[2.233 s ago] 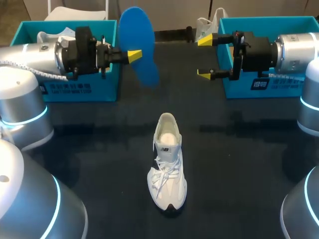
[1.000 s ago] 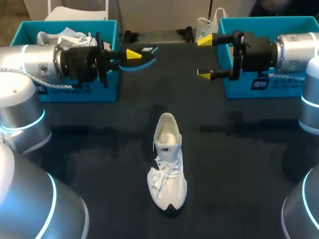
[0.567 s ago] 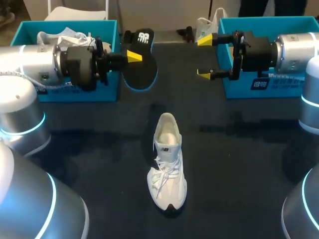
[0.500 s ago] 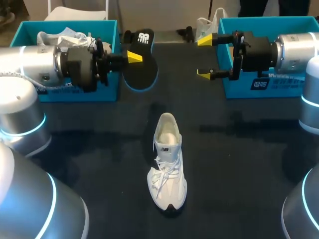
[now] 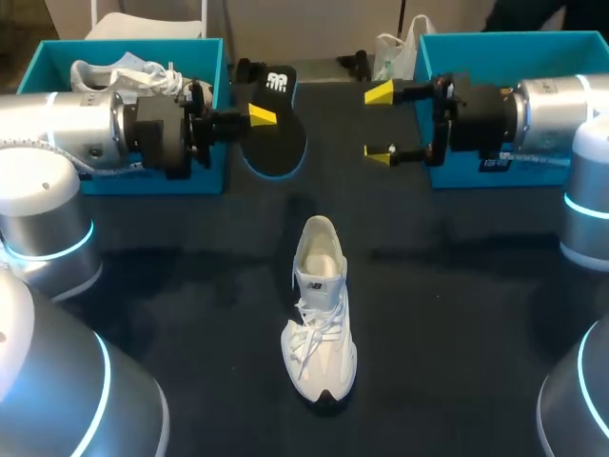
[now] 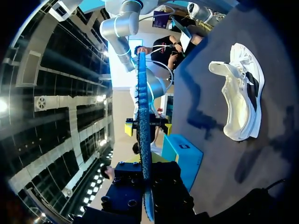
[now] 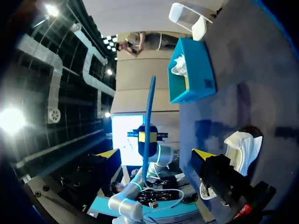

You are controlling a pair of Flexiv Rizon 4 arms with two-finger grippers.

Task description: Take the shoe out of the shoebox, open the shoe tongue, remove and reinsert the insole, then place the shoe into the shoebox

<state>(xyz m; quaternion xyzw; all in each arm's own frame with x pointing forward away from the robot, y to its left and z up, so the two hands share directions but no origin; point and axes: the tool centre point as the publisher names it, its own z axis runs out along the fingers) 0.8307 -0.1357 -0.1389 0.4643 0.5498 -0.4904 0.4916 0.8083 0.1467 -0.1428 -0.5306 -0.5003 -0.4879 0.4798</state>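
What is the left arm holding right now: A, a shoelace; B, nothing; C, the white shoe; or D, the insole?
D: the left fingers are clamped on the insole, while the white shoe sits apart from both arms, untouched.

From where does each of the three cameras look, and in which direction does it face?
Head view: above and behind the robot, looking down on the table; both arms show, left pincer holding the insole, right pincer open.
Left wrist view: on the left wrist, looking along the edge-on insole toward the right pincer.
Right wrist view: on the right wrist, facing the left pincer; its own yellow tips show.
Shared: all show the shoe and insole.
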